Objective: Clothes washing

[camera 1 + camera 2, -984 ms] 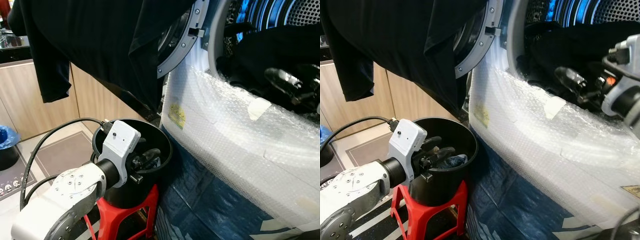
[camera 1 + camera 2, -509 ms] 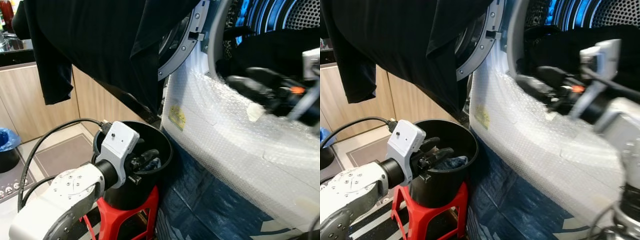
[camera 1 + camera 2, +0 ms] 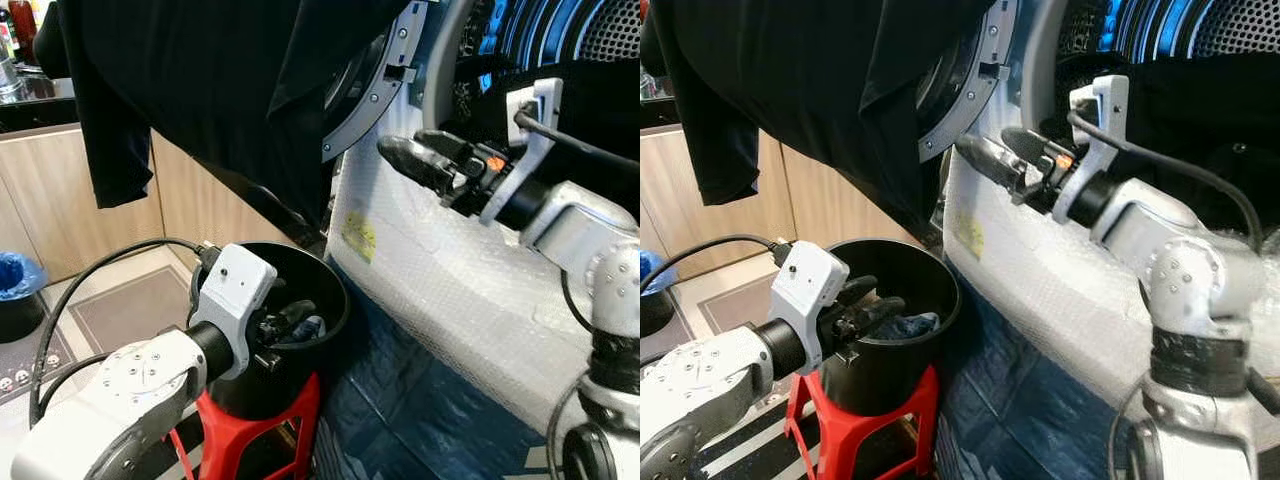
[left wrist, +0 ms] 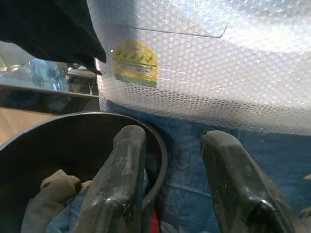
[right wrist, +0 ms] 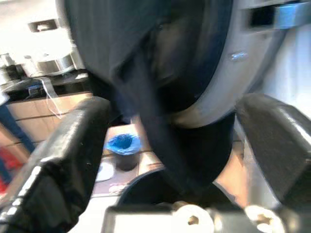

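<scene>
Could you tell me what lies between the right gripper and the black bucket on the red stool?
Nothing solid: the right gripper hangs in open air up and to the right of the black bucket, with the washer's bubble-wrapped front beside that gap, as the left eye view shows.

A black garment point(image 3: 230, 90) is hanging over the washer door point(image 3: 375, 85) at 11 o'clock, crowding the right end effector point(image 3: 405, 155); the bucket point(image 3: 330, 300) mouth at 7 o'clock is lying open.

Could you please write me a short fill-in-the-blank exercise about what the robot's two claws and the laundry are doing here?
1. The black bucket stands on a ____ stool.
2. The left claw reaches over the rim of the ____.
3. A black garment hangs over the washer's open ____.
4. The washer's white front is covered in ____ wrap.

Missing words: red; bucket; door; bubble
</scene>
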### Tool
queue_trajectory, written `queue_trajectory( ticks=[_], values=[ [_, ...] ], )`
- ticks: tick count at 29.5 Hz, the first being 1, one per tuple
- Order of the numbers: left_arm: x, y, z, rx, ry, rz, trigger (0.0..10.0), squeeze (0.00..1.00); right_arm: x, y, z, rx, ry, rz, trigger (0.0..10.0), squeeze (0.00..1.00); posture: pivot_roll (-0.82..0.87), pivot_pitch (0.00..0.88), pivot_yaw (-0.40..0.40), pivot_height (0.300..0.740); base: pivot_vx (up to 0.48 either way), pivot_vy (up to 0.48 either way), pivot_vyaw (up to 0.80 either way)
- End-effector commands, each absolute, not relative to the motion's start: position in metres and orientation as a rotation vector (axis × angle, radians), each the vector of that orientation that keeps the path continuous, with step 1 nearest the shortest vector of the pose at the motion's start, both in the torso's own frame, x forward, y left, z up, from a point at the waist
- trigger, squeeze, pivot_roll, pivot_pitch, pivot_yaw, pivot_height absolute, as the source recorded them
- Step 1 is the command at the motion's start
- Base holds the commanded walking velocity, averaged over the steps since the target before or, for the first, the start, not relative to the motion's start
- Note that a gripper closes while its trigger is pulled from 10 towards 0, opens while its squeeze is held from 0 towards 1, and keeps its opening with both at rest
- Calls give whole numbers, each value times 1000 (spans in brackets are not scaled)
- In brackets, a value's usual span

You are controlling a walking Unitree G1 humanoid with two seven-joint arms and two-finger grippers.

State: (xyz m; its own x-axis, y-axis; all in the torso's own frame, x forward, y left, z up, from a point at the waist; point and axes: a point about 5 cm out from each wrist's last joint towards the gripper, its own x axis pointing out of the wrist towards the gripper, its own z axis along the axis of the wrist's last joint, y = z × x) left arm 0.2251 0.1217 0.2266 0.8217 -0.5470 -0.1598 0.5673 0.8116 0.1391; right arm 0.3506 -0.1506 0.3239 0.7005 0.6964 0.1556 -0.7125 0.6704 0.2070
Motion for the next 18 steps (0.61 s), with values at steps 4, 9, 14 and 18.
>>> queue_trajectory(
  ticks=[4,9,14,18],
  values=[
    [218,120,228,175,116,-611,10000,0,370,-171,323,242,-72,668,10000,0,90,56,-189,740,0,0,0],
    [217,122,227,177,125,-603,10000,0,391,-184,326,213,-67,509,10000,0,93,66,-187,740,0,0,0],
    [214,121,227,175,133,-601,10000,0,405,-199,333,158,-61,345,10000,0,98,76,-188,740,0,0,0],
    [213,122,226,172,141,-596,10000,0,410,-218,344,115,-64,193,10000,0,105,75,-195,740,0,0,0]
  ],
)
